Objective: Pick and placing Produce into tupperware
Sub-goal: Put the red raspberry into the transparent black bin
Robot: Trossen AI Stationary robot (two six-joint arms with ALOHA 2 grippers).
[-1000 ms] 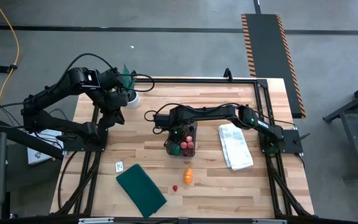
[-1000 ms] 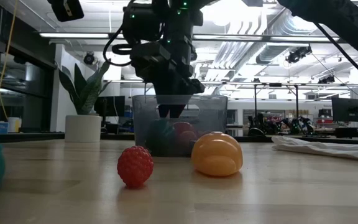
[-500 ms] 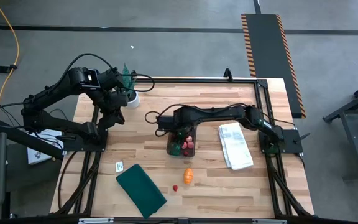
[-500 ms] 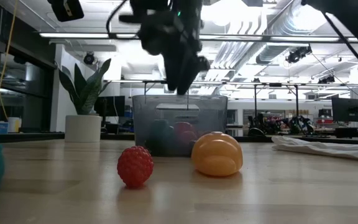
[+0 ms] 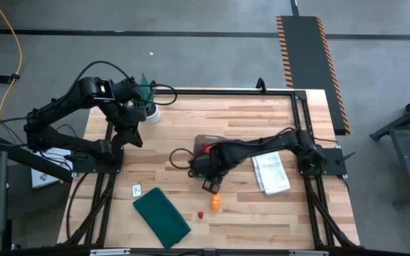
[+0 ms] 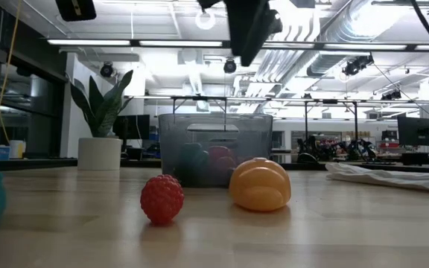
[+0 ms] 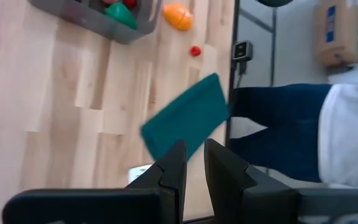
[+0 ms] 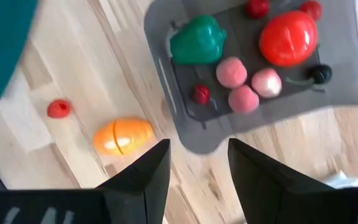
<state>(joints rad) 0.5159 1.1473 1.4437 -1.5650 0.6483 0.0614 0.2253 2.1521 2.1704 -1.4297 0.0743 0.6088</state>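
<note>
Jaws on the right gripper (image 8: 194, 165) stand apart and hold nothing, above the table just beside the tupperware (image 8: 185, 134); we read the left gripper (image 7: 191, 163) as nearly shut and empty. We count green, red and pink produce inside, while the orange piece (image 8: 122, 135) and a small red piece (image 8: 58, 109), probably a berry, lie outside.
</note>
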